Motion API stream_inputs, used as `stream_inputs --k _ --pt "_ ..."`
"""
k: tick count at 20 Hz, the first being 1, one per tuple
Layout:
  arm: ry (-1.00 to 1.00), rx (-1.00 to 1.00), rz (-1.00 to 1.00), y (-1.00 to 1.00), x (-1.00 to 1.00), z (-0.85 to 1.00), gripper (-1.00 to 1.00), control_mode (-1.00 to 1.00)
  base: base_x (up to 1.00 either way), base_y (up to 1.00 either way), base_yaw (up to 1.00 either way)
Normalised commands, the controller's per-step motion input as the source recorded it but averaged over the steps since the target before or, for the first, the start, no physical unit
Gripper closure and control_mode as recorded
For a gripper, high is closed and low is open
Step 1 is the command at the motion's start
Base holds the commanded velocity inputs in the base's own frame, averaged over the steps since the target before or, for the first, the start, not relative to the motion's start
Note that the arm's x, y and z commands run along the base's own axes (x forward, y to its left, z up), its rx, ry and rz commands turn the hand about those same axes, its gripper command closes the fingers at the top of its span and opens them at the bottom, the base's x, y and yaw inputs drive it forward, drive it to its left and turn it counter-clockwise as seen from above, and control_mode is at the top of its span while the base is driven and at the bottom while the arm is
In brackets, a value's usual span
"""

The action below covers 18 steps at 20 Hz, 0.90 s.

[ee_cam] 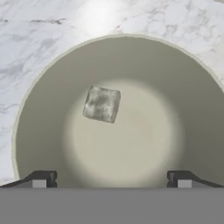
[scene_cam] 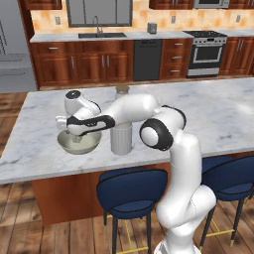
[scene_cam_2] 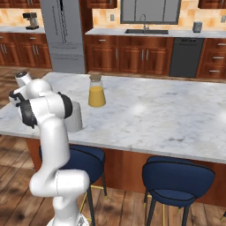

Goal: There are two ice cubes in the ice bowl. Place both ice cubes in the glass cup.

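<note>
Currently, target: the clear greyish ice cube (ee_cam: 102,103) is lying in the ice bowl (ee_cam: 43,113), toward 11 o'clock from the gripper (ee_cam: 112,178).
Gripper: spread wide, carrying nothing, hanging over the bowl.
Cup: the glass cup (scene_cam: 121,138) is standing just beside the bowl at 3 o'clock on the bench (scene_cam: 218,114).
View difference: the hand view is showing the cube; the left base view is showing the cup.

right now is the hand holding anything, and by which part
Nothing is held. The hand is open above the bowl, its fingertips wide apart with empty space between them; one ice cube lies loose on the bowl's floor.
</note>
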Motion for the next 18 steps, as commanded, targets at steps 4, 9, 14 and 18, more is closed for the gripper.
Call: stream_inputs --k 4,9,14,18 --pt "0.01 0.00 -0.03 0.01 0.22 -0.15 -1.00 -1.00 0.00 0.00 0.00" --pt "0.04 0.00 -0.02 0.00 0.16 -0.30 -1.00 -1.00 0.00 0.00 0.00" --pt "0.03 0.00 -0.01 0.00 0.07 -0.26 -1.00 -1.00 0.00 0.00 0.00" --pt "0.00 0.00 -0.01 0.00 0.21 -0.09 -1.00 -1.00 0.00 0.00 0.00"
